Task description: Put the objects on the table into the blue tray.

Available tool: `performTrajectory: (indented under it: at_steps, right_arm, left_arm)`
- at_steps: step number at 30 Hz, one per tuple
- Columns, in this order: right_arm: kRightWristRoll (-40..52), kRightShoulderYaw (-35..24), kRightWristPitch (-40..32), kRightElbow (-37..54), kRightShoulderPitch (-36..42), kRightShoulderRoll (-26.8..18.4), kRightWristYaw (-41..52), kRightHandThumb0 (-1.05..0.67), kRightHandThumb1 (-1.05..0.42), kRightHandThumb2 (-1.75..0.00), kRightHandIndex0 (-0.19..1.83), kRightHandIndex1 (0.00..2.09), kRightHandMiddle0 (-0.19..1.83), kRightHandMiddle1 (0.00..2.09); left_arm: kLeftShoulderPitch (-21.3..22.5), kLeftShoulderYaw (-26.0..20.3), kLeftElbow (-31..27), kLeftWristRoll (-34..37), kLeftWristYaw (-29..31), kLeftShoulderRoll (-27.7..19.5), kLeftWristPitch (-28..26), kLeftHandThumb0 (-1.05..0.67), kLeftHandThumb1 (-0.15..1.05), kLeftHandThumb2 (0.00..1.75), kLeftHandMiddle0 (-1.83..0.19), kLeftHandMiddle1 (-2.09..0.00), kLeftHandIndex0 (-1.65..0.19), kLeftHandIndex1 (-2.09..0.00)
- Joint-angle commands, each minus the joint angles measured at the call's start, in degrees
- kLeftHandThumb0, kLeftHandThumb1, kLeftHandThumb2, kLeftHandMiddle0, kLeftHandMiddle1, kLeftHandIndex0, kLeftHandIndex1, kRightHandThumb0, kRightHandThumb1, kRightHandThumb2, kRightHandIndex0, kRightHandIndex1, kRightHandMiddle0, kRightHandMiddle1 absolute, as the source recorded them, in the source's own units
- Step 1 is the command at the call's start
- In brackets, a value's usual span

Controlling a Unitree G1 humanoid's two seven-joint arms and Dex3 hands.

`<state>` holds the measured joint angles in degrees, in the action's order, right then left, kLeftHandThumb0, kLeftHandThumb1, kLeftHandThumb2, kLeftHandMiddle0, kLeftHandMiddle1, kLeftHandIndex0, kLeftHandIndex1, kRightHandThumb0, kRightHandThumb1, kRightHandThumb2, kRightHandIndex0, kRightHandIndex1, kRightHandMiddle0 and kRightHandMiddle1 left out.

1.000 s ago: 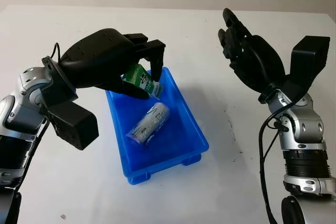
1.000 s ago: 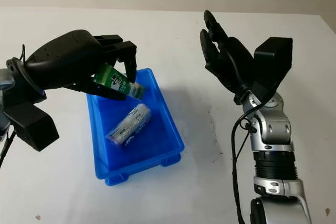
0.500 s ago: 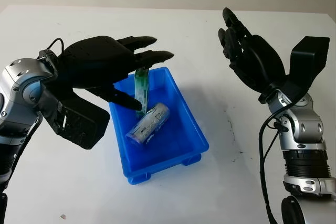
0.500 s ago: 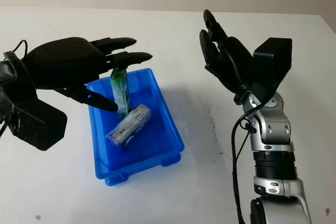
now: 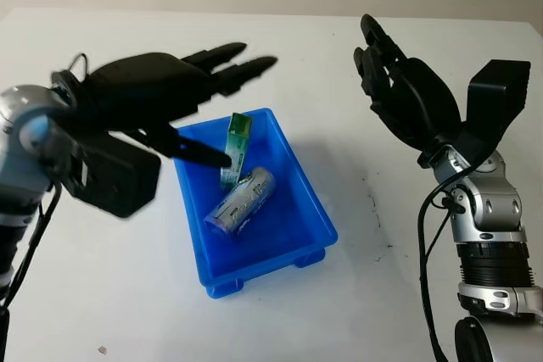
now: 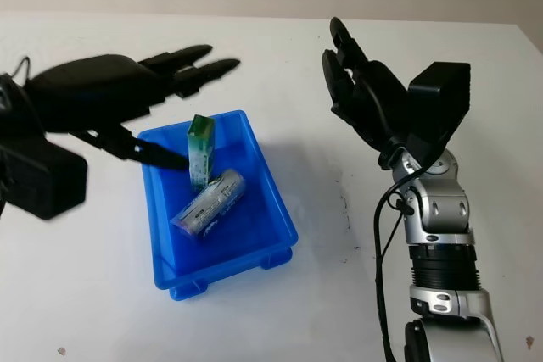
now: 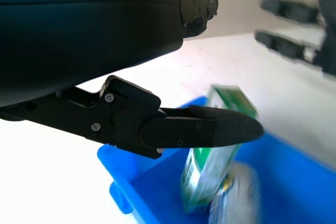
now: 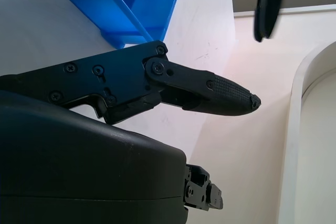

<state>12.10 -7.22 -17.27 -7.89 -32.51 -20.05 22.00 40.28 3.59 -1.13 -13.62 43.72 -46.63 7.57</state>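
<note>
With carton (image 5: 235, 149) and can (image 5: 240, 200) both inside the tray (image 5: 307, 209), release step looks complete; left robot hand (image 5: 161, 96) spread empty above it, right robot hand (image 5: 407, 95) open aside, next scan desk (image 5: 356, 294).

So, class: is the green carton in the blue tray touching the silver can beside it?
Touching. In the left eye view the green carton stands tilted in the blue tray, its lower end against the silver can.
</note>
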Motion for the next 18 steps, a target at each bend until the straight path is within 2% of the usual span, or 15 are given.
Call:
performTrajectory:
  at_steps: [1, 5, 6, 9, 12, 15, 18]
  right_arm:
    - [0.19, -0.33, 0.85, -0.18, -0.84, 0.12, -0.12, -0.66, -1.05, -0.63, -0.19, 0.00, -0.19, 0.00]
    - [0.11, -0.26, 1.07, -0.53, -1.03, -0.03, -0.01, -0.66, -1.05, -0.63, -0.19, 0.00, -0.19, 0.00]
    - [0.09, -0.25, 1.06, -0.57, -1.08, -0.05, -0.02, -0.66, -1.05, -0.63, -0.19, 0.00, -0.19, 0.00]
    - [0.00, -0.15, 1.04, -0.50, -1.12, -0.02, -0.09, -0.67, -1.05, -0.63, -0.19, 0.00, -0.19, 0.00]
    - [-0.10, -0.01, 1.19, -0.53, -1.10, 0.03, -0.03, -0.67, -1.05, -0.63, -0.19, 0.00, -0.19, 0.00]
    - [-0.12, 0.07, 1.41, -0.66, -1.05, -0.01, 0.21, -0.68, -1.05, -0.64, -0.19, 0.00, -0.19, 0.00]
    - [0.30, -0.04, 1.47, -0.93, -1.31, 0.20, 0.57, -0.68, -1.05, -0.66, -0.19, 0.00, -0.19, 0.00]
  left_arm:
    - [1.29, -2.82, -0.12, 3.28, -0.03, 0.33, -3.12, -0.85, 1.05, 0.43, 0.19, 0.00, 0.19, 0.00]
    - [1.11, -5.36, -1.59, 7.96, -0.25, 0.72, -9.78, -0.86, 1.05, 0.42, 0.19, -0.01, 0.19, 0.00]
    - [0.98, -6.51, -1.84, 10.06, -0.40, 1.34, -12.59, -0.88, 1.05, 0.43, 0.19, -0.01, 0.19, 0.00]
    - [0.77, -9.22, -1.33, 15.80, -1.24, 3.38, -15.93, -0.88, 1.05, 0.46, 0.19, -0.03, 0.18, -0.02]
    - [0.76, -13.04, -2.23, 22.65, -4.22, 6.54, -23.09, -0.82, 1.05, 0.51, 0.19, -0.02, 0.19, -0.01]
    - [-0.20, -17.63, -1.15, 27.86, -9.55, 11.06, -24.00, -0.79, 1.05, 0.55, 0.18, -0.02, 0.19, 0.00]
    - [-3.07, -21.69, -0.70, 28.80, -18.64, 15.97, -23.21, -0.79, 1.05, 0.62, 0.18, -0.04, 0.19, 0.00]
